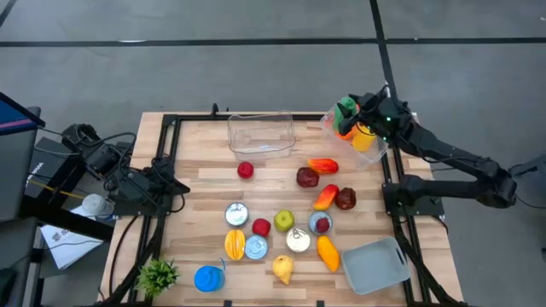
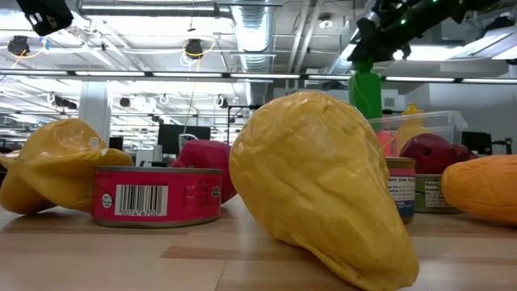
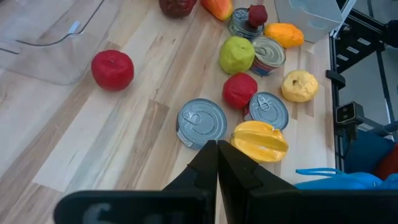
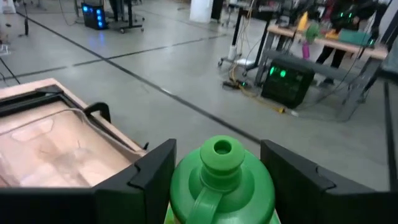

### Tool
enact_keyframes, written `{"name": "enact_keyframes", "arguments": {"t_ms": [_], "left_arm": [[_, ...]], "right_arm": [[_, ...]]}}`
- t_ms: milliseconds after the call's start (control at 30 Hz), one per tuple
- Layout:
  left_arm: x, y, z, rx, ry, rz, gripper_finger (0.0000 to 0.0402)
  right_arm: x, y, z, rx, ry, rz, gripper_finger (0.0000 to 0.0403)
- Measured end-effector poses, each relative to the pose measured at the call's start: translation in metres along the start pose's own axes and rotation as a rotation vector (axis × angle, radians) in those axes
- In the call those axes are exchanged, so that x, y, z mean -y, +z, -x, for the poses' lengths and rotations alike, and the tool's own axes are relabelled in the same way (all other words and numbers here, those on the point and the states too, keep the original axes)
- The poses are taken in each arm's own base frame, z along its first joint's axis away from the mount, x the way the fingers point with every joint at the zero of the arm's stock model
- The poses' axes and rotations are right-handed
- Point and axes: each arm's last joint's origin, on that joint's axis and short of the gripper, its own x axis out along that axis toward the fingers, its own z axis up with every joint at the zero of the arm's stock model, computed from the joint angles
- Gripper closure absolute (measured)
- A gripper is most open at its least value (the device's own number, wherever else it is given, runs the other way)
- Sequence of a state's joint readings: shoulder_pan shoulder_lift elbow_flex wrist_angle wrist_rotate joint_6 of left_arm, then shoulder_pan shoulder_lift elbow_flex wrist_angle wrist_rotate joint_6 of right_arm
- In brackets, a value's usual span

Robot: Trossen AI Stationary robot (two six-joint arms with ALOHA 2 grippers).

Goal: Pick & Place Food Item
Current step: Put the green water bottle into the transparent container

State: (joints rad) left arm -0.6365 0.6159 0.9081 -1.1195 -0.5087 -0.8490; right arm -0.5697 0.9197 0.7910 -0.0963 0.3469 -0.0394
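1. Gripping a green bottle (image 1: 345, 112) between its two dark fingers, the right gripper (image 1: 354, 108) hangs over the clear bin (image 1: 368, 153) at the table's far right corner; its wrist view shows the green cap (image 4: 221, 154) sitting between the fingers (image 4: 153, 167).
2. Inside that clear bin, just beside the green bottle, stands a yellow bottle (image 1: 364, 136); in the low view the green bottle (image 2: 365, 93) rises above the bin's rim with the gripper (image 2: 380, 40) on top of it.
3. Nearer than the clear bin, the table (image 1: 192, 192) carries loose food: an orange-red pepper (image 1: 323, 165), a dark red fruit (image 1: 307, 176), a green apple (image 1: 284, 221) and several cans (image 1: 236, 214).
4. Left of the clear bin, along the far edge, lies an empty transparent tray (image 1: 261, 134), with a red tomato (image 1: 246, 170) just in front of it.
5. Far from the clear bin, at the table's left edge, the left gripper (image 1: 175, 185) waits with its fingers (image 3: 205, 168) pressed together and holding nothing; its wrist view looks at a yellow starfruit (image 3: 260, 140) and a can (image 3: 201, 122).
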Motion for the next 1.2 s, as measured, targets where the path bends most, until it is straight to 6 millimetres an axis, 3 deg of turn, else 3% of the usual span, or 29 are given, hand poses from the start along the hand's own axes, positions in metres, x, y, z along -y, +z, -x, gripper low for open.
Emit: {"name": "enact_keyframes", "arguments": {"t_ms": [400, 800, 1200], "left_arm": [[0.000, 0.000, 0.000, 0.000, -0.001, 0.000, 0.0401], [0.000, 0.001, 0.000, 0.012, 0.002, 0.004, 0.0401], [0.000, 0.002, 0.000, 0.033, 0.012, 0.007, 0.0402]], "right_arm": [[-0.010, -0.015, -0.032, -0.055, -0.004, -0.028, 0.0191], [0.006, -0.052, -0.019, -0.008, -0.042, -0.122, 0.0191], [0.011, -0.069, -0.030, -0.031, -0.054, -0.172, 0.0191]]}}
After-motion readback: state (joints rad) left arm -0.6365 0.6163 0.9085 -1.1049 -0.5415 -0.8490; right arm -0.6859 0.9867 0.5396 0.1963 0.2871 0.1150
